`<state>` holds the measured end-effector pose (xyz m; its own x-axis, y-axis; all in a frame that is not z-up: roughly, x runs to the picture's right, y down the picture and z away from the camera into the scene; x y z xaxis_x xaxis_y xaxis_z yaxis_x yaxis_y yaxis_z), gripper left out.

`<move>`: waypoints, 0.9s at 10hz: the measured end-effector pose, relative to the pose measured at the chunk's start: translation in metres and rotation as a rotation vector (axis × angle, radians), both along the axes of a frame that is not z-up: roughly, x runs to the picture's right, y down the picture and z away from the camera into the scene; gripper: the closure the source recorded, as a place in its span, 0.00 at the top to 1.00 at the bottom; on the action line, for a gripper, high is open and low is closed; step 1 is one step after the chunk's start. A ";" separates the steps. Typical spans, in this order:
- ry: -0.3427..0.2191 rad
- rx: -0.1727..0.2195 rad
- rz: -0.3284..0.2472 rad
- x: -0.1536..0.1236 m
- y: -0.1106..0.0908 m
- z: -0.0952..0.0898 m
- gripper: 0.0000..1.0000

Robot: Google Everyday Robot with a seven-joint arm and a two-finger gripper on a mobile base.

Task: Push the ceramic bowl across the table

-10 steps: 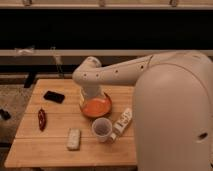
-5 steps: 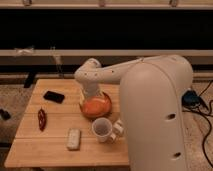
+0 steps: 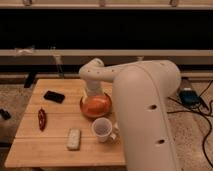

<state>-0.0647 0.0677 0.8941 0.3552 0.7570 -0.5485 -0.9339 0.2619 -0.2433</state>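
The ceramic bowl (image 3: 95,106) is orange-red and glossy and sits near the middle of the light wooden table (image 3: 50,150). My white arm reaches in from the right and bends down over it. My gripper (image 3: 93,93) hangs at the bowl's far rim, right against or just above it. The arm's large white body hides the right part of the table.
A white mug (image 3: 102,129) stands just in front of the bowl, close to it. A black phone (image 3: 54,96) lies at the far left, a red object (image 3: 42,118) at the left edge, and a pale small block (image 3: 74,138) near the front. Cables and a device (image 3: 189,96) lie on the floor to the right.
The arm's big white body has swung left and closer, and now hides the table's right side and the small object beside the mug. The bowl has stayed about where it was.
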 end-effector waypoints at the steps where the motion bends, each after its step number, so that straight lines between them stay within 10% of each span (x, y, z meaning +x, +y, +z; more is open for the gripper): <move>1: 0.000 -0.012 0.005 0.003 0.002 0.007 0.80; 9: 0.016 -0.066 0.054 0.030 0.006 0.049 0.80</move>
<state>-0.0342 0.0735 0.9436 0.3058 0.7368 -0.6029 -0.9501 0.1949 -0.2437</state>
